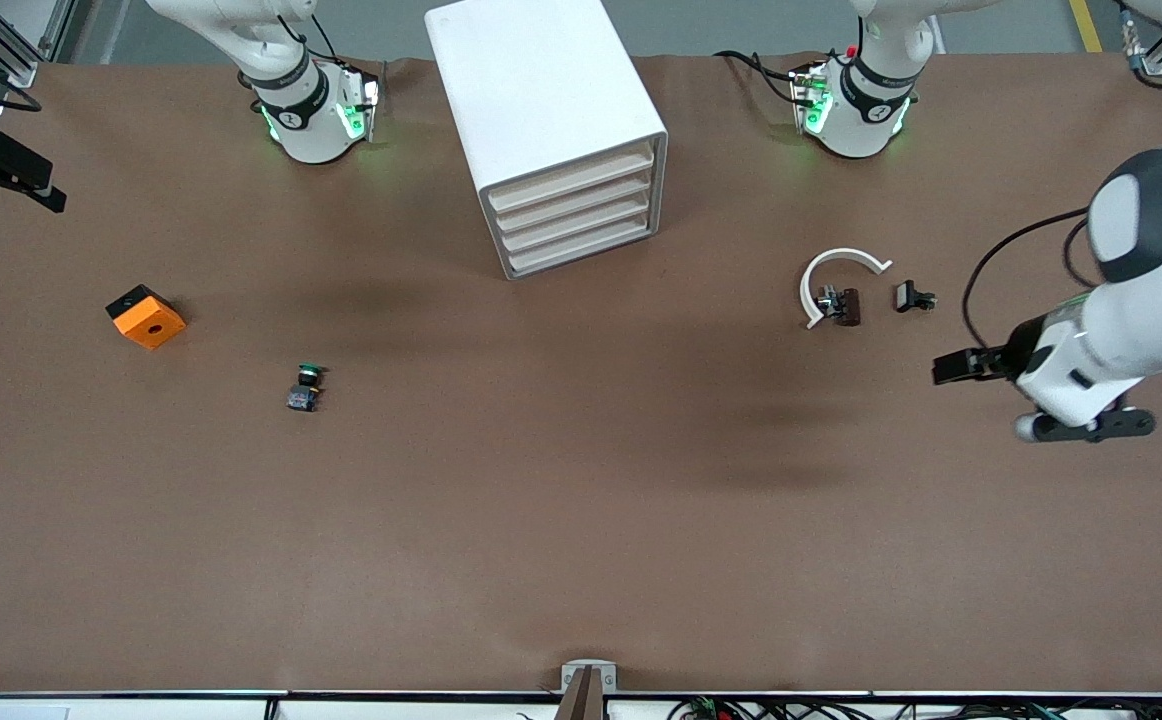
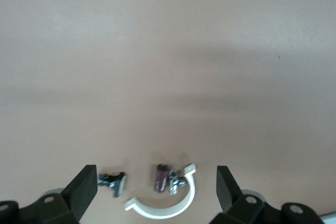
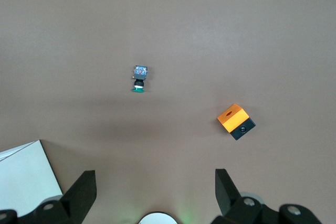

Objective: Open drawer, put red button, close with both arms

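Jaws wide on both grippers, nothing held.
Red button lies by a white ring, apart from the left gripper; the right gripper waits aloft.

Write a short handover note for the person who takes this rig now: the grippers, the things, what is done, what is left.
Left gripper: open, empty, over the left arm's end of the table, near the white clamp.
Right gripper: open, empty, high over the right arm's end.
Red button: apparently the dark red piece lying on the table against the clamp.
Drawer unit: all drawers shut.
Done: nothing yet.
Left: open a drawer, put the button in, close it.
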